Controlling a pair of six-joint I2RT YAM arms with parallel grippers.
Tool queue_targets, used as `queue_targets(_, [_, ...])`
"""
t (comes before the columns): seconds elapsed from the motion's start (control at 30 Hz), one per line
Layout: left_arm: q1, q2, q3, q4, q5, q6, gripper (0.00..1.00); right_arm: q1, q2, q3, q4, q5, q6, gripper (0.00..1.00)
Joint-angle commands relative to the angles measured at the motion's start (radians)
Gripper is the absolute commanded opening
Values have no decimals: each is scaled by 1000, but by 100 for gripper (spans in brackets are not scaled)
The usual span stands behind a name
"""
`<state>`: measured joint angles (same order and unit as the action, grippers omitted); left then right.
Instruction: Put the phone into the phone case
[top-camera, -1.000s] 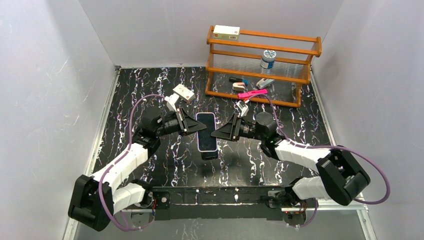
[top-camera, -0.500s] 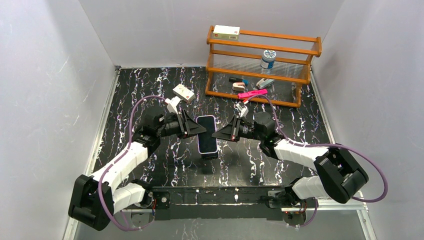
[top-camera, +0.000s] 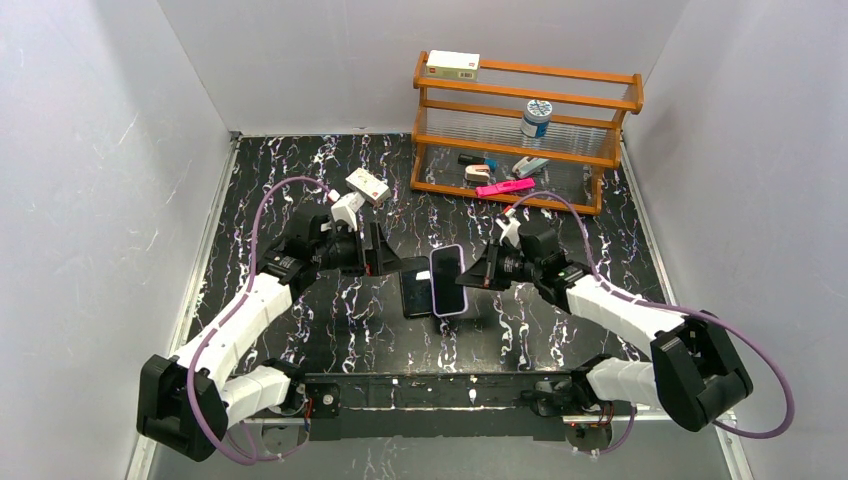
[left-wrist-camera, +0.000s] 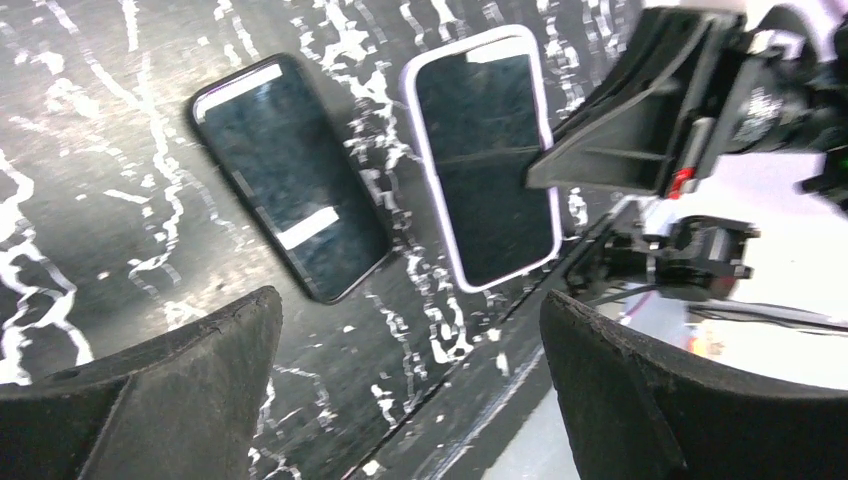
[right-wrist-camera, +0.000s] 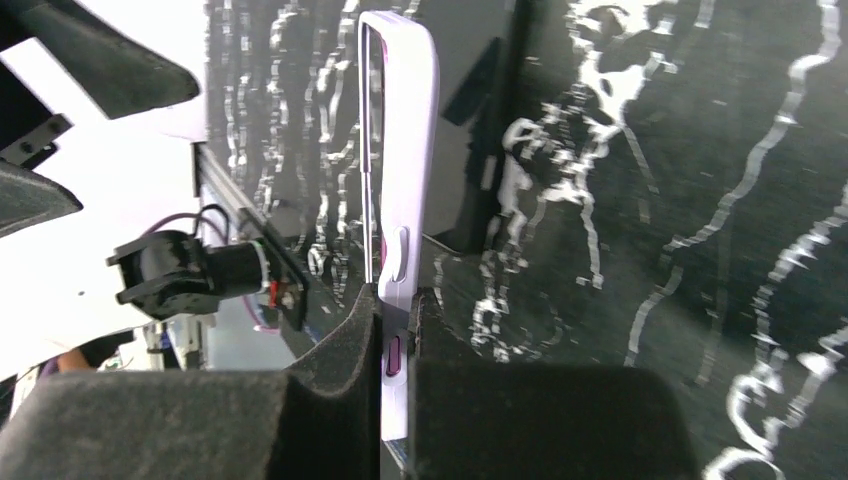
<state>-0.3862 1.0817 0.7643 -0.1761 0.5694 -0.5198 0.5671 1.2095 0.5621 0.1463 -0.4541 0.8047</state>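
The lavender phone case (top-camera: 449, 281) is held off the table, tilted up on one long side. A dark glossy screen, the phone (left-wrist-camera: 485, 160), fills its face inside the pale rim. My right gripper (top-camera: 478, 278) is shut on the case's long edge, and the case (right-wrist-camera: 405, 150) shows edge-on between its fingers (right-wrist-camera: 395, 300). A thin pale rim of the phone (right-wrist-camera: 364, 150) runs along the case's open side. My left gripper (top-camera: 390, 262) stands wide open just left of the case and touches nothing. Its fingers frame the left wrist view (left-wrist-camera: 412, 305).
An all-black flat slab (top-camera: 413, 293) lies on the marbled table beside and partly under the raised case. A small white box (top-camera: 367, 186) sits behind the left arm. A wooden rack (top-camera: 525, 150) with a bottle, a box and small items stands back right.
My left gripper has opened and pulled back to the left. My right gripper has shut on the case and carried it right and nearer, uncovering more of the black slab.
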Motion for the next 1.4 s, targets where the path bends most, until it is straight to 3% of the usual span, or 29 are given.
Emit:
queue_targets(0.0, [-2,-10,13,-131,-104,166,98,-55,3,75,-144,-41,-140,1])
queue_targets(0.47, [-2,-19,-19,-156,-183,225,98,-137,219,103,-126,-68,-201,1])
queue_targets(0.57, [-2,-24,-20,-159,-188,227,98,-149,262,103,-130,-58,-203,11])
queue_targets(0.7, [-2,-28,-17,-169,-213,233,98,-157,260,96,-120,-25,-190,14])
queue_targets(0.87, [-2,-24,-17,-172,-228,229,98,-170,240,104,-144,30,-182,33])
queue_targets(1.3, [-3,-46,43,-183,-218,150,98,-174,27,212,-378,93,-228,97])
queue_targets(1.37, [-2,-62,66,-182,-212,135,98,-175,-21,235,-410,108,-232,99])
